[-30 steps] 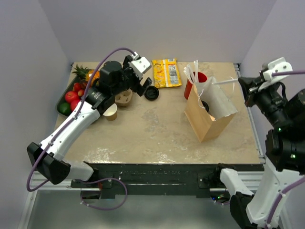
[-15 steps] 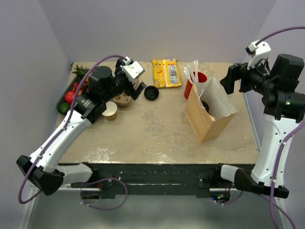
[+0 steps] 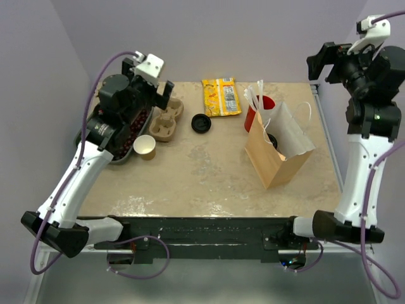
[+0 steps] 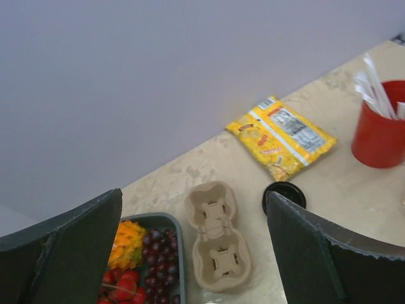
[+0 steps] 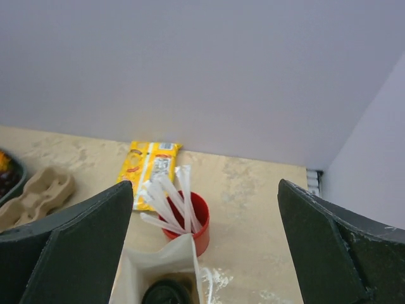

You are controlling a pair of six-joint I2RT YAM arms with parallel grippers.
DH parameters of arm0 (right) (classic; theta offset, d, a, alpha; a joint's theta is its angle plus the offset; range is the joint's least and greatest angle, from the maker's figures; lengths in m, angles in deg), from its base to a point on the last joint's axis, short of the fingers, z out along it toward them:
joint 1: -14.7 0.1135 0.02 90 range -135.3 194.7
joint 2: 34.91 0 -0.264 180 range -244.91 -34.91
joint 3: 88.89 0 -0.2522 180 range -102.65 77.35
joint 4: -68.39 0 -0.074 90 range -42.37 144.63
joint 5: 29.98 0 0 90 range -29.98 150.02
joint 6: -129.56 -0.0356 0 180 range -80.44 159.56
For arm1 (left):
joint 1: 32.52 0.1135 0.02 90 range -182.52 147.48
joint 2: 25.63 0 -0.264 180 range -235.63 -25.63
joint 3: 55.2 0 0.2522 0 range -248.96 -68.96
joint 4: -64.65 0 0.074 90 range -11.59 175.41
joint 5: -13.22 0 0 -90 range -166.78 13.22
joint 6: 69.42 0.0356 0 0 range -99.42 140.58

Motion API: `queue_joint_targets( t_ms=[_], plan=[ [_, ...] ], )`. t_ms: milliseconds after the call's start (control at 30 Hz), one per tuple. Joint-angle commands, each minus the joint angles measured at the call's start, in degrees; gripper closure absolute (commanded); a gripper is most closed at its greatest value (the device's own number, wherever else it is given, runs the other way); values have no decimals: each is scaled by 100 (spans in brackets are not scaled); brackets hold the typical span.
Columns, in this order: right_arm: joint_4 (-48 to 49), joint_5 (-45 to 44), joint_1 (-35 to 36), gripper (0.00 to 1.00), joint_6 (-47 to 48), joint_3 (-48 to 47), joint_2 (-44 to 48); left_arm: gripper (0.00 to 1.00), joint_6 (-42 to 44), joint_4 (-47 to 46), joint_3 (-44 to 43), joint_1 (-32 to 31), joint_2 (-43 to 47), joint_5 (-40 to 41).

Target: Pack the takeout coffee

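- From above, the takeout coffee point(image 3: 272, 140) sits down inside the brown paper bag point(image 3: 273, 166). Only its black lid shows through the bag's open mouth.
- The bag stands on the right half of the surface point(image 3: 202, 177), with a red cup point(image 3: 266, 102) full of white sticks just behind it.
- The left fingers point(image 3: 166, 95) hang above the back left corner, spread wide and holding nothing.
- The right fingers point(image 3: 318, 63) are up high past the back right corner, well apart from the bag, also spread and empty.
- Along the back lie a yellow snack packet point(image 3: 221, 96), a loose black lid point(image 3: 201, 123) and a cardboard cup carrier point(image 3: 166, 119).
- A lidless paper cup point(image 3: 145, 147) stands beside the fruit tray point(image 3: 118, 157) at the left edge.
- The left wrist view looks down between the two parted fingers point(image 4: 63, 253) with open air between them.
- Below is the cup carrier point(image 4: 215, 244), touching the tray point(image 4: 176, 223) with its grapes point(image 4: 158, 269).
- The loose lid point(image 4: 284, 193) is just right of the carrier, the yellow packet point(image 4: 281, 136) lies behind it, and the red cup point(image 4: 378, 130) is at the right edge. The coffee is out of this view.
- The right wrist view also has its fingers point(image 5: 69, 247) wide apart and empty.
- Between them, far below, are the red cup point(image 5: 197, 223) and the bag's white-lined mouth point(image 5: 168, 256).
- The coffee's black lid point(image 5: 166, 292) is down inside the bag at the bottom edge.
- The yellow packet point(image 5: 149, 166) and the carrier point(image 5: 38, 193) lie off to the left.
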State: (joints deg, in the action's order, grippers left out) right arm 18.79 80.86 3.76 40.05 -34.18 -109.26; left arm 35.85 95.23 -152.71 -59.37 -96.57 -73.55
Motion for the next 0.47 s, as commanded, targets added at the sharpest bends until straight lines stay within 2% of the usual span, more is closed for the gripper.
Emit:
queue_joint_targets(
  t_ms=[0,133,267,367,433],
  plan=[
    [-132,-1362,13,1,-576,-185,-536,0,-893,-127,-563,539,-252,610],
    [-460,-1592,13,1,-323,-29,-284,0,-1491,557,-1502,1347,-728,250],
    [-257,-1153,22,1,-242,43,-28,0,-1685,481,-1636,1630,-773,143],
    [-668,-994,66,1,-190,-482,-298,0,-1720,445,-1680,1876,-720,161],
    [-758,-1229,66,1,-260,-912,-414,0,-1694,436,-1776,2060,-729,170]
  ],
)
